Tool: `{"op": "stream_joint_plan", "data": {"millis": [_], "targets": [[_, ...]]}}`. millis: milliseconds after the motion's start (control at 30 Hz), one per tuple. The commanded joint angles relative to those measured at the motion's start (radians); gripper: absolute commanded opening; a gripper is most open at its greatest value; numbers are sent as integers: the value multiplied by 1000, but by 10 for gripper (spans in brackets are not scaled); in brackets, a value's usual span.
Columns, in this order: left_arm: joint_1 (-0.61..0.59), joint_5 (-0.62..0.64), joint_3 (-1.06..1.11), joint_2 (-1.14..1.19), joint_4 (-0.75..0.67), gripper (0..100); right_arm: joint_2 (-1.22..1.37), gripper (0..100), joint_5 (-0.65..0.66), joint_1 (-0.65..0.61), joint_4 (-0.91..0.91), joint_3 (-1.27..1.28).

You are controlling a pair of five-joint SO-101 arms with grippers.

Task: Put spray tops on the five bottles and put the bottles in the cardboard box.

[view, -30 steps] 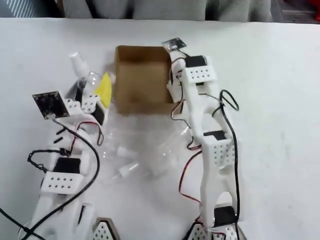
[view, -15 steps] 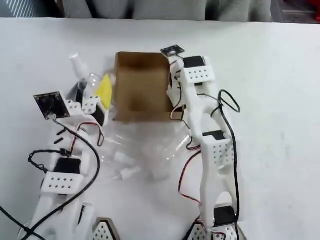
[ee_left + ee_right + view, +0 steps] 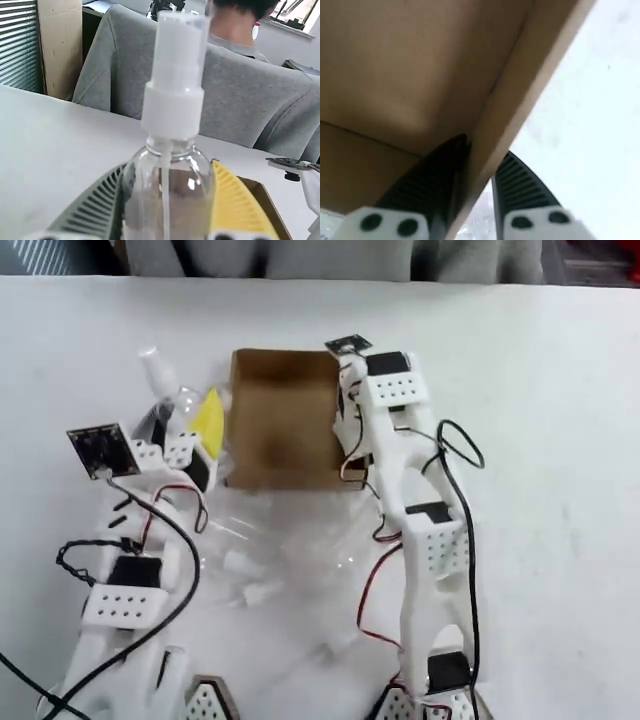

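The left gripper [image 3: 167, 172] is closed on a bottle [image 3: 167, 200], which stands upright between its grey finger [image 3: 95, 210] and its yellow finger [image 3: 235, 205], both pressed against the shoulders. The bottle is plain clear plastic, round-bodied, with a thin dip tube showing down its middle. A white top [image 3: 175, 85] sits on its neck above the fingers: a wide ribbed collar, then a narrower pump head.

The right gripper [image 3: 477, 175] is pinched on a side wall of the box [image 3: 283, 410], with one dark ribbed finger [image 3: 435, 175] inside the box and the other outside over the table [image 3: 550, 390]. The box is brown cardboard, open at the top, its inside bare and smooth. In the high view it lies just beside the left gripper's yellow finger, on the side towards the right arm.

Behind both grippers, between the two arms, loose bottles [image 3: 330, 540] of the same clear plastic lie on their sides on the table, with small white loose tops [image 3: 262, 592] among them.
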Motion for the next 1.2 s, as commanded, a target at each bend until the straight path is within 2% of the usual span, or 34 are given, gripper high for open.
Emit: {"op": "stream_joint_plan", "data": {"millis": [0, 200, 333, 400, 567, 700, 867, 1000, 1167], "targets": [[1, 3, -12, -25, -26, 20, -108, 17, -29, -18, -16, 57], [1, 3, -12, -25, -26, 20, -170, 26, -58, 4, -90, 143], [1, 3, -12, -25, -26, 20, -186, 158, -106, 16, -87, 150], [1, 3, -12, -25, -26, 20, -189, 187, -89, 13, -93, 169], [5, 3, -12, -25, -26, 20, -226, 126, -115, 12, -71, 149], [5, 3, -12, -25, -26, 20, -315, 132, -118, 22, 5, 149], [10, 3, -15, -25, -29, 20, -397, 131, -198, 65, 105, 167], [51, 2, -9, -24, -106, 20, -464, 131, -199, 102, 110, 310], [99, 0, -15, -24, -169, 20, -634, 131, -192, 165, -7, 592]]}}
